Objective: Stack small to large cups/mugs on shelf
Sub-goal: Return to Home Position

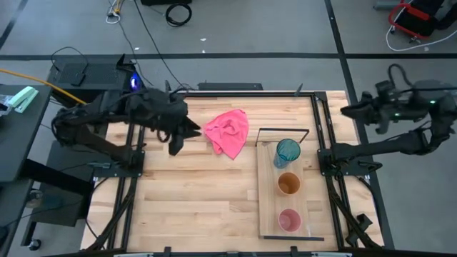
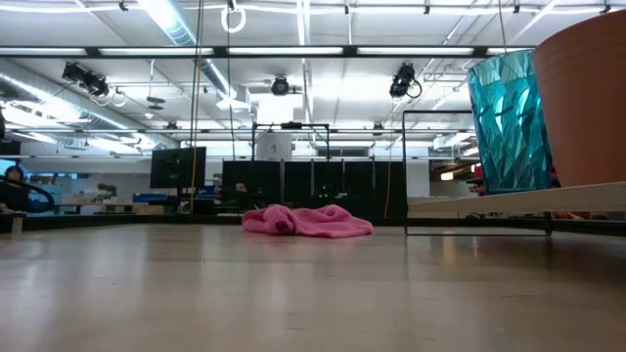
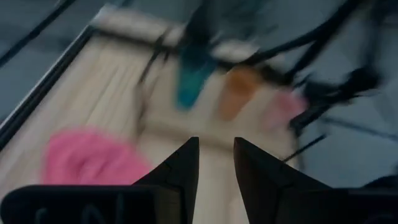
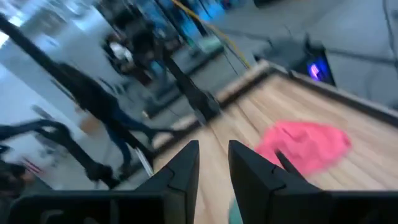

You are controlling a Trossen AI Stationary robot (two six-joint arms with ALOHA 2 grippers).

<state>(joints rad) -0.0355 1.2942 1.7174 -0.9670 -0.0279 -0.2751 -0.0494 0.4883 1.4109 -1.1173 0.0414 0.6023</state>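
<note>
Three cups stand upright in a row on the pale shelf board at the table's right. The teal cup is farthest, the orange-brown cup is in the middle, and the small pink cup is nearest. The black wire frame stands at the board's far end. My left gripper hovers above the table left of the pink cloth, its fingers close together and empty. My right gripper hangs beyond the table's right edge, its fingers close together and empty. The left wrist view shows the teal cup, the orange cup and the pink cup, all blurred.
A crumpled pink cloth lies at the table's far middle, between my left gripper and the shelf. It also shows in the low view. Black frame rails run along the table's sides. Bare wood spans the near left.
</note>
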